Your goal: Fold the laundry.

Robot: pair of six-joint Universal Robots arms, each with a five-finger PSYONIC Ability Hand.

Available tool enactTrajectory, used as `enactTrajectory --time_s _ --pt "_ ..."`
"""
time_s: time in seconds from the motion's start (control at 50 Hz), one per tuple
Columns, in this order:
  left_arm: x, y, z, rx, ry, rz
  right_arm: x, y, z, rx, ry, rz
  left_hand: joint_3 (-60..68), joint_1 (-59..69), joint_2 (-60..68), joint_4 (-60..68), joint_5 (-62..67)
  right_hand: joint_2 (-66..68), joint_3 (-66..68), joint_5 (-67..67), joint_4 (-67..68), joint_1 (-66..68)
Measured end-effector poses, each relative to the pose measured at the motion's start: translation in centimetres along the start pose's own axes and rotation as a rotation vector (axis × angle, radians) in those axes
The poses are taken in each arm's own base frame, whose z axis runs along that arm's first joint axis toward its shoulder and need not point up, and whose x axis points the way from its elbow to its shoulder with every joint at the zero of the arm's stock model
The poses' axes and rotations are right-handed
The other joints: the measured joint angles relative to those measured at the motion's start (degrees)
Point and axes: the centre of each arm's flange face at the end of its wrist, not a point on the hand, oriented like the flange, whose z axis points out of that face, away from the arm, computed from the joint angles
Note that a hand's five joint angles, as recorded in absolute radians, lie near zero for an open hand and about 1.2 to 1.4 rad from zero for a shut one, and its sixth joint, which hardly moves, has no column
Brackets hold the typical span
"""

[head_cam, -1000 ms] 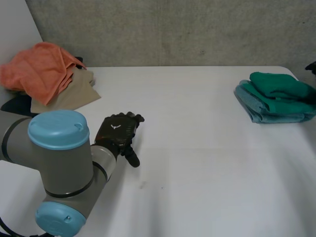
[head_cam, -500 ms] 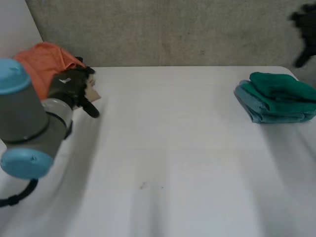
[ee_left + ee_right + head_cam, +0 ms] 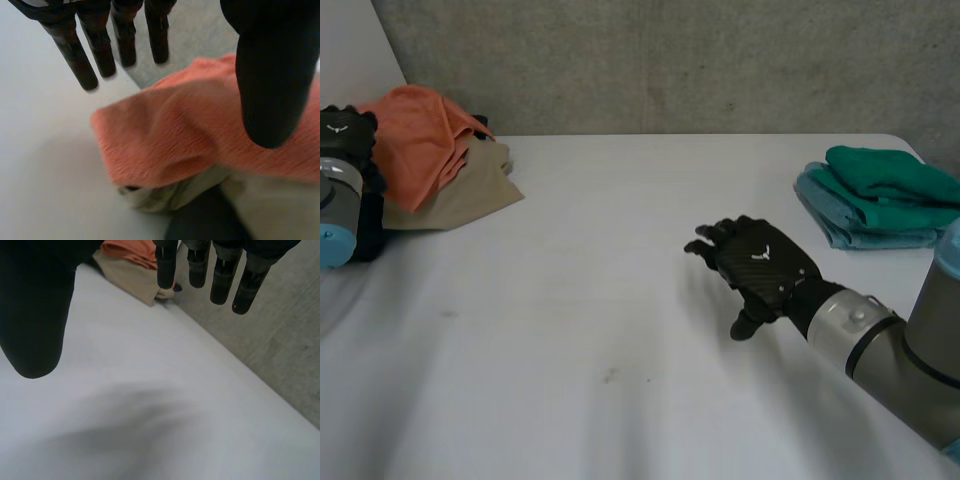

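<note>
A heap of unfolded laundry lies at the table's far left corner: an orange cloth (image 3: pixel 415 140) on top of a beige cloth (image 3: pixel 470 190). My left hand (image 3: pixel 340 135) hovers at the heap's left side. In the left wrist view its fingers (image 3: pixel 82 60) reach out straight and its thumb (image 3: pixel 272 75) stands apart, with the orange cloth (image 3: pixel 170 145) just below and nothing held. A dark cloth (image 3: pixel 205 222) peeks out under the beige one (image 3: pixel 165 197). My right hand (image 3: pixel 760 265) hangs open over the bare table (image 3: pixel 620 300), right of the middle, palm down.
A folded green cloth (image 3: pixel 890 175) rests on a folded blue one (image 3: pixel 850 225) at the table's far right edge. A grey concrete wall runs behind the table. The right wrist view looks across the table to the orange cloth (image 3: pixel 130 250) and beige cloth (image 3: pixel 132 282).
My left arm has swung from the table's front left back to the laundry heap. My right hand has come in from the right and now hangs over the table.
</note>
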Motion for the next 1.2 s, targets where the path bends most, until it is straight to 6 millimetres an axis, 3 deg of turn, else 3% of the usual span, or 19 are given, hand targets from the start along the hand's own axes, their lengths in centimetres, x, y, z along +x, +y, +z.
enactTrajectory --time_s 0.04,0.08,0.12,0.3,0.44,0.54,0.56,0.6,0.62,0.64,0.7,0.74,0.76,0.78,0.84,0.88,1.02,1.2 --pt "0.0 0.4 0.5 0.004 -0.011 0.018 -0.1 0.3 -0.1 -0.009 -0.002 -0.002 7.28 7.97 7.37 7.97 7.80 0.00 0.00 0.00 0.00 0.00" --pt "0.0 0.8 1.1 0.013 -0.022 0.035 -0.3 0.6 -0.3 -0.020 -0.004 -0.004 26.82 28.57 27.17 26.80 25.95 0.00 0.00 0.00 0.00 0.00" --pt "0.2 0.9 1.3 0.021 -0.023 0.041 -0.3 0.7 -0.4 -0.025 -0.004 -0.004 37.66 36.86 38.41 38.88 36.95 0.00 0.00 0.00 0.00 0.00" --pt "2.2 -0.2 0.4 0.032 0.028 0.028 0.0 0.8 -0.5 -0.029 0.011 -0.002 44.01 37.20 43.94 45.36 40.67 0.00 0.00 0.00 0.00 0.00" --pt "6.3 -5.0 -7.4 0.011 0.209 -0.046 0.9 0.5 -0.5 -0.020 0.039 -0.005 44.26 37.20 44.21 45.57 40.67 0.00 0.00 0.00 0.00 0.00" --pt "9.8 -7.9 -15.0 0.003 0.389 -0.145 1.6 0.4 -0.5 -0.022 0.070 -0.007 44.50 37.70 44.38 45.62 41.72 0.00 0.00 0.00 0.00 0.00" --pt "11.2 -8.6 -18.0 -0.004 0.468 -0.189 2.0 0.4 -0.4 -0.026 0.090 -0.006 44.51 37.84 44.39 45.63 42.26 0.00 0.00 0.00 0.00 0.00" --pt "13.2 -9.3 -21.9 -0.020 0.575 -0.247 2.4 0.4 -0.4 -0.031 0.113 -0.005 44.51 37.84 44.39 45.63 42.60 0.00 0.00 0.00 0.00 0.00" --pt "13.4 -9.4 -22.5 -0.022 0.591 -0.255 2.5 0.4 -0.4 -0.032 0.117 -0.005 44.51 37.84 44.39 45.63 42.60 0.00 0.00 0.00 0.00 0.00" --pt "14.6 -9.7 -25.0 -0.034 0.667 -0.290 2.7 0.4 -0.4 -0.036 0.132 -0.004 44.51 37.86 44.31 45.63 42.60 0.00 0.00 0.00 0.00 0.00" --pt "17.1 -10.3 -30.5 -0.051 0.850 -0.339 3.1 0.4 -0.4 -0.044 0.160 -0.003 16.33 9.86 15.84 18.04 16.75 0.00 0.00 0.00 0.00 0.00" --pt "18.0 -10.5 -32.7 -0.049 0.931 -0.344 3.2 0.4 -0.4 -0.047 0.170 -0.003 5.65 -3.30 5.01 5.93 4.72 0.00 0.00 0.00 0.00 0.00" --pt "18.4 -10.7 -33.9 -0.042 0.981 -0.339 3.3 0.4 -0.4 -0.050 0.176 -0.003 -6.41 -12.59 -7.57 -6.46 -6.41 0.00 0.00 0.00 0.00 0.00" --pt "18.7 -10.8 -34.6 -0.034 1.010 -0.330 3.3 0.4 -0.4 -0.051 0.179 -0.003 -9.95 -13.93 -10.30 -9.61 -9.20 0.00 0.00 0.00 0.00 0.00" --pt "18.9 -10.9 -35.1 -0.009 1.043 -0.298 3.4 0.4 -0.4 -0.053 0.182 -0.003 -11.74 -14.00 -12.24 -11.70 -10.69 0.00 0.00 0.00 0.00 0.00" --pt "18.7 -10.8 -34.2 0.011 1.028 -0.254 3.3 0.4 -0.4 -0.055 0.180 -0.002 -11.75 -14.00 -12.37 -11.73 -10.69 0.00 0.00 0.00 0.00 0.00" --pt "16.2 -8.9 -28.7 -0.043 0.871 -0.165 2.9 0.4 -0.6 -0.077 0.157 0.012 -11.74 -13.99 -12.37 -11.73 -10.69 0.00 0.00 0.00 0.00 0.00" --pt "13.9 -7.1 -25.1 -0.109 0.755 -0.160 0.9 0.1 -1.8 -0.212 0.049 0.105 -11.74 -14.00 -12.37 -11.73 -10.69 0.00 0.00 0.00 0.00 0.00"
